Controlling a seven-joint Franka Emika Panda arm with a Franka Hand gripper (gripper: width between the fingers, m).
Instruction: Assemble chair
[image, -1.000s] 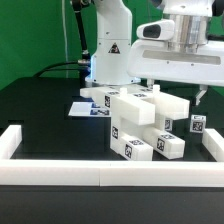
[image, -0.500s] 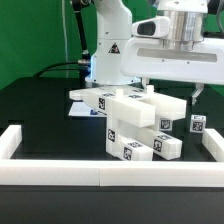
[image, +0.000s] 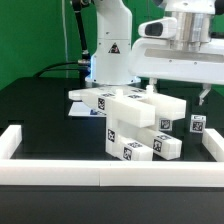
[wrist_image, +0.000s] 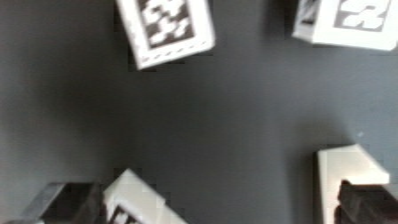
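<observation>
Chair (image: 140, 122) parts piled mid-table; gripper (wrist_image: 244, 178) spread wide, holding nothing.

On my exterior feed the chunky white blocks sit stacked together at the middle of the black table (image: 40, 110), several tags facing the camera. One small tagged block (image: 197, 125) stands apart at about three o'clock from the pile. The gripper hangs over the table at roughly two o'clock from the pile, clear of every part. On the wrist feed its fingers (wrist_image: 356, 172) stand well apart with dark table and the ends of two white parts between them. The front border rail (image: 100, 176) runs across at six o'clock.
</observation>
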